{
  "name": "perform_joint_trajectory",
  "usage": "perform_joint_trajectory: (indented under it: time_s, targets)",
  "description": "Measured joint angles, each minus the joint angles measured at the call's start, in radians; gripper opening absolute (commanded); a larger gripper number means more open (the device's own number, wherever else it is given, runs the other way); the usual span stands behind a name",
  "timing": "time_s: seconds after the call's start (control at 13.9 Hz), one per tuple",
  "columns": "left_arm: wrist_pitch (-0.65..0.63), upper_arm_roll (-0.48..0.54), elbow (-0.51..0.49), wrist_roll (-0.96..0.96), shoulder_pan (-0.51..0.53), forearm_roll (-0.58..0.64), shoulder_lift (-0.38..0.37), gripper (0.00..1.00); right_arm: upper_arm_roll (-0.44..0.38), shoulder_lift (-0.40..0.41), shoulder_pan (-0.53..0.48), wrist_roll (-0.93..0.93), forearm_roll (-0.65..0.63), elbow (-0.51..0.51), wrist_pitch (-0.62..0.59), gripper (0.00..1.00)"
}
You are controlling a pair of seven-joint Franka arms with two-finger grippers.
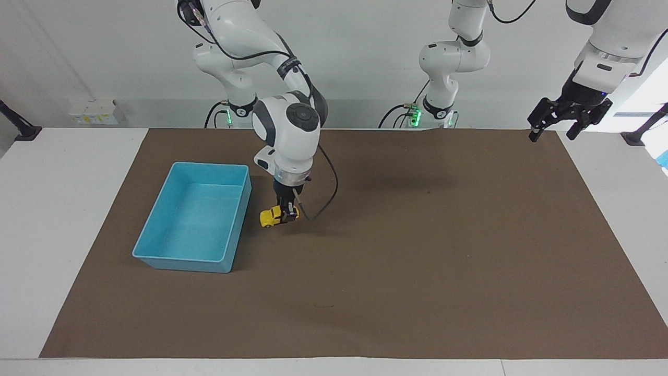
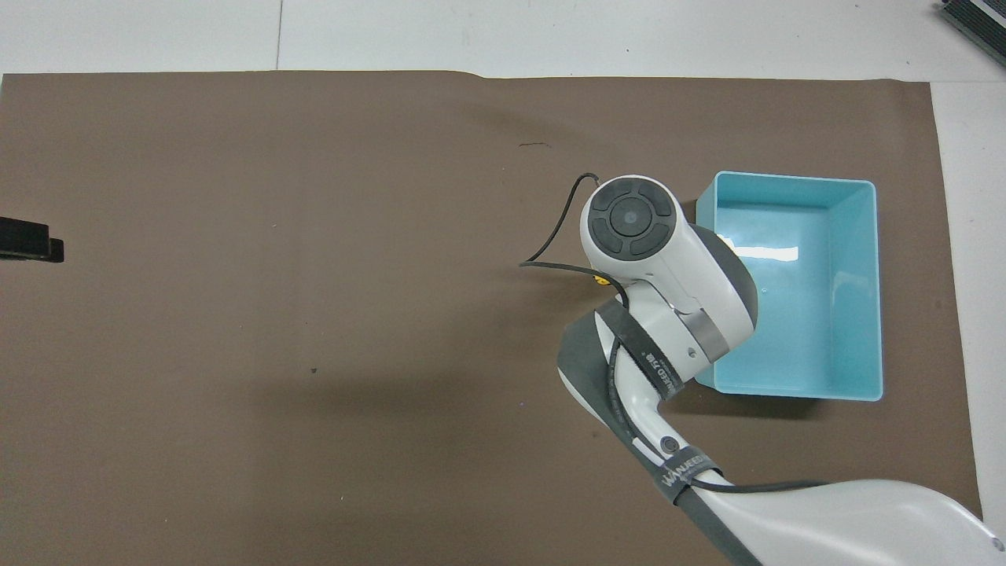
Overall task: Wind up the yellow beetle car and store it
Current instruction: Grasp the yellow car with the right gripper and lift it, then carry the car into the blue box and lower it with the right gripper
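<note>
The yellow beetle car (image 1: 276,215) is held above the brown mat beside the blue bin (image 1: 194,222), toward the left arm's end from it. My right gripper (image 1: 286,213) points straight down, shut on the car's rear half. In the overhead view the right arm's wrist covers the car; only a yellow sliver (image 2: 601,280) shows. My left gripper (image 1: 554,121) hangs open in the air over the mat's corner at the left arm's end, holding nothing; its tip (image 2: 31,240) shows at the overhead view's edge.
The blue bin (image 2: 864,275) has nothing in it. A black cable (image 1: 326,196) loops from the right wrist beside the car. The brown mat (image 1: 417,271) covers most of the white table.
</note>
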Motion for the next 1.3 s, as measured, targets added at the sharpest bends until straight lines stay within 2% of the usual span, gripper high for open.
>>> perform_joint_trajectory:
  time_s: [0.36,0.65,1.3]
  targets:
    - [-0.007,0.004,0.0,0.0,0.0,0.0,-0.001,1.0,0.0,-0.111,-0.063,-0.353,0.058,0.003,-0.062,0.0]
    - [-0.007,0.004,0.0,0.0,0.0,0.0,-0.001,1.0,0.0,-0.139,-0.106,-0.616,0.11,0.003,-0.078,0.0]
    - [-0.008,0.004,0.0,0.0,0.0,0.0,-0.001,1.0,0.0,-0.211,-0.276,-1.233,0.243,-0.003,-0.132,0.0]
